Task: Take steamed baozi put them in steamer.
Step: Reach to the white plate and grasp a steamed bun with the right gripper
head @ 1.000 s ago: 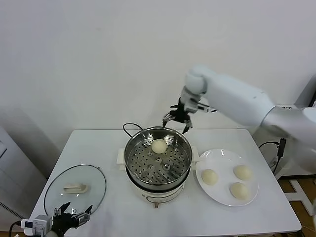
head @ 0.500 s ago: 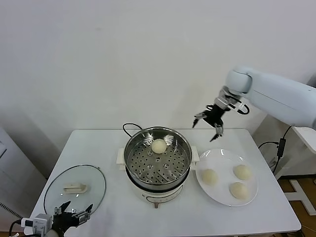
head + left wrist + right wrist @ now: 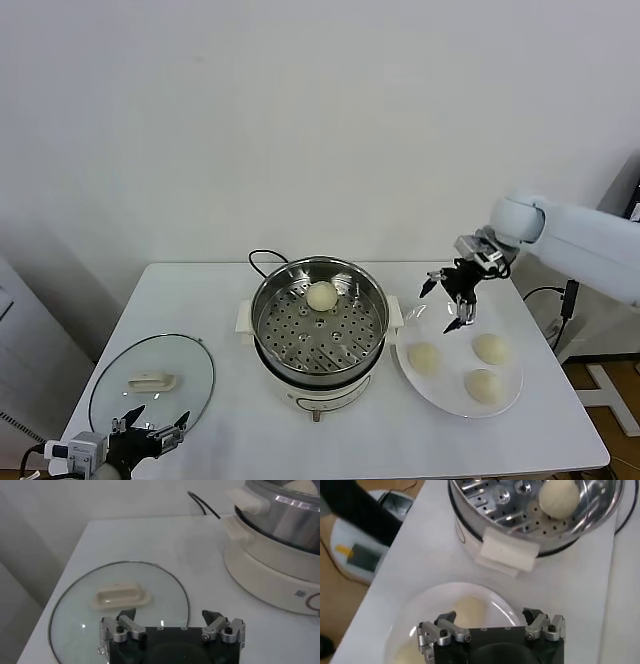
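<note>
Right tool [image 3: 452, 296] open and empty, hovering over the far edge of the plate [image 3: 508, 398]. Three buns [image 3: 424, 357] on the plate; a fourth bun [image 3: 322, 295] sits in the steamer [image 3: 319, 325] (far side of the tray). Left tool [image 3: 148, 437] open, low, seemingly above the glass lid [image 3: 110, 388] on the worktop [image 3: 230, 420].

bare lab: white table [image 3: 200, 300], blank wall [image 3: 250, 120].

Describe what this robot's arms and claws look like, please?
The right arm is a smooth, glossy white tube with a rounded joint. Its right gripper is black and silver, with thin curved fingers and visible screws. The left gripper looks the same, with a small white block behind it.
</note>
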Robot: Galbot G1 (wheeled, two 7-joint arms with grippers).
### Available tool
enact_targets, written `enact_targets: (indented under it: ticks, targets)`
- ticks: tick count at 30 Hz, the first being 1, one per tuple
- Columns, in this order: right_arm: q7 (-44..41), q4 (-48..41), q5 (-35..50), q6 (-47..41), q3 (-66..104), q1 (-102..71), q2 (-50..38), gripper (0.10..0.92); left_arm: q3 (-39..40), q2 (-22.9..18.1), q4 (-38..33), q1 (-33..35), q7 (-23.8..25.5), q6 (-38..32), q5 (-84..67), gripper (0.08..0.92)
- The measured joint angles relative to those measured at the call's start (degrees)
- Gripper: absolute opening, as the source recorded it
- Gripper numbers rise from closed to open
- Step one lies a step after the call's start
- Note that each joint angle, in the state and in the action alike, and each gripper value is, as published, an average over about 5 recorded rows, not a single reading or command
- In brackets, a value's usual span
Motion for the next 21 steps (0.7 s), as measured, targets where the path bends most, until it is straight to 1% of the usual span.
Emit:
enact_targets:
  ticks: [8,21]
  targets:
    - [2.82,-1.19,-1.49,-2.64,1.82,-5.42,0.64,0.823,0.03,-0.28,0.01,0.02,-0.02,0.05,0.00,0.823]
    - [5.55,-3.65,-5.03,-4.39,5.15,-13.27,2.70,0.818,-0.03,-0.37,0.53,-0.07,-0.01,-0.01,-0.01,0.823]
